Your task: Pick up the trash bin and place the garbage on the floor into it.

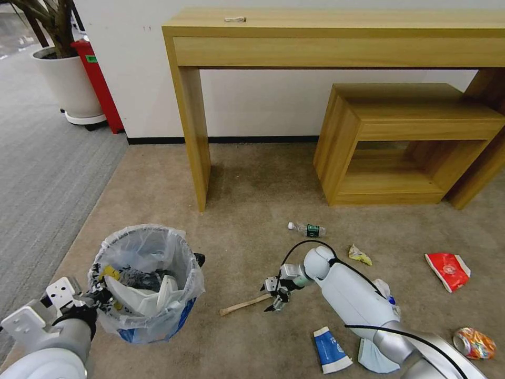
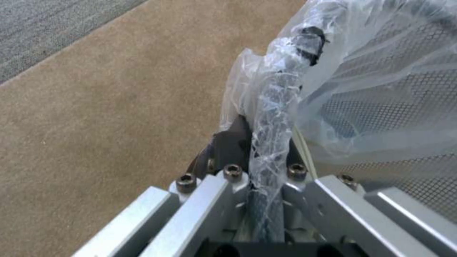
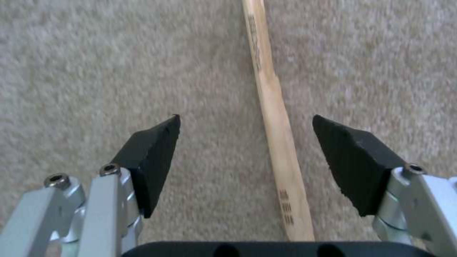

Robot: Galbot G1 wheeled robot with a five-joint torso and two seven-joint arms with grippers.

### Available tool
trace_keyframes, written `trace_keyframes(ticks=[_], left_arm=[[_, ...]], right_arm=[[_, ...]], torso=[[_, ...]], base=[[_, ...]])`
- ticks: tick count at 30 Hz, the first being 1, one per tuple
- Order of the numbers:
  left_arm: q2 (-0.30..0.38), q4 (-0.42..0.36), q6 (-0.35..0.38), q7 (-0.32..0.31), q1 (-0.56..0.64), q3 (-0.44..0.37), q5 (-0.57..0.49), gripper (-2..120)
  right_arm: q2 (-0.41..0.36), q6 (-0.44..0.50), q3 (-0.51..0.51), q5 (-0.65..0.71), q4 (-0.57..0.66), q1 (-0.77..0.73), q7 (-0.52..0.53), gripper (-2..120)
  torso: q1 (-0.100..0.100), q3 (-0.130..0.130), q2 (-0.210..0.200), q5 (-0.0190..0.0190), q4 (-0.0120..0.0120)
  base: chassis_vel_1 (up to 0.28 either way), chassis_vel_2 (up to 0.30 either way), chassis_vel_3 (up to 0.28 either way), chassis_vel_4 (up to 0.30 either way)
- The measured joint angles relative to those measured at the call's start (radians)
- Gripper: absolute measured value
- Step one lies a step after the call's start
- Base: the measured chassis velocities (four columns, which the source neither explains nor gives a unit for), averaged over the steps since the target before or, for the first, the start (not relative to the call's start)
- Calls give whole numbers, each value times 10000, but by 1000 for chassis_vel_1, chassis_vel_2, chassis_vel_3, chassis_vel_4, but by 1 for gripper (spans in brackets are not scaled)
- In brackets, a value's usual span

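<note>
The trash bin [image 1: 158, 321], blue with a whitish bag liner [image 2: 362, 89], is at the left on the beige floor [image 1: 252, 200]. White and dark litter lies inside it. My left gripper [image 1: 97, 297] is shut on its lined rim [image 2: 271, 117]. My right gripper [image 1: 274, 296] hangs open just over a wooden stick [image 1: 243, 305]; the stick [image 3: 276, 125] lies between the black pads [image 3: 152, 157]. A green-labelled bottle [image 1: 308, 229], a yellow wrapper [image 1: 360, 255], a red wrapper [image 1: 447, 270], an orange can [image 1: 474, 342], a blue-white cup [image 1: 330, 349] and a pale-blue mask [image 1: 374, 358] lie around my right arm.
A tall wooden console table [image 1: 336, 37] stands against the far wall, with a low wooden shelf unit [image 1: 405, 142] under its right part. A red box [image 1: 100, 84] and a potted plant [image 1: 66, 79] are at the far left. Grey ribbed carpet [image 1: 42, 168] borders the left side.
</note>
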Motion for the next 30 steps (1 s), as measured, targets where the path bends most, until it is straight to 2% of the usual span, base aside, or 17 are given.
trace_keyframes(ticks=[3, 5, 6, 9, 13, 21, 23, 30], left_arm=[[-10, -7, -6, 0, 0, 17, 11, 1], [-19, -17, -6, 0, 0, 32, 27, 1], [-19, -17, -6, 0, 0, 32, 27, 1], [-27, -23, -7, 0, 1, 59, 54, 1], [-33, -25, -8, 0, 1, 73, 69, 1], [-39, -21, -14, 1, 1, 80, 77, 1], [-40, -19, -15, 1, 2, 80, 78, 1], [-35, -16, -16, 1, -4, 89, 77, 1]], right_arm=[[-19, 38, 55, -137, -18, -34, 87, 72], [-57, 43, 111, -198, -32, -64, 141, 61], [-57, 43, 111, -198, -32, -64, 141, 61], [-93, 46, 188, -236, -34, -83, 158, 46], [-98, 47, 225, -263, -39, -87, 169, 37], [-90, 132, 348, -599, -102, -111, 214, 3], [-90, 138, 367, -624, -114, -111, 222, 0], [-119, 193, 443, -370, -32, -91, 279, 0]], torso=[[0, 0, 0, 0, 0], [0, 0, 0, 0, 0], [0, 0, 0, 0, 0], [0, 0, 0, 0, 0], [0, 0, 0, 0, 0], [0, 0, 0, 0, 0], [0, 0, 0, 0, 0], [0, 0, 0, 0, 0]], base=[[0, 0, 0, 0], [0, 0, 0, 0], [0, 0, 0, 0], [0, 0, 0, 0], [0, 0, 0, 0], [0, 0, 0, 0], [0, 0, 0, 0], [0, 0, 0, 0]])
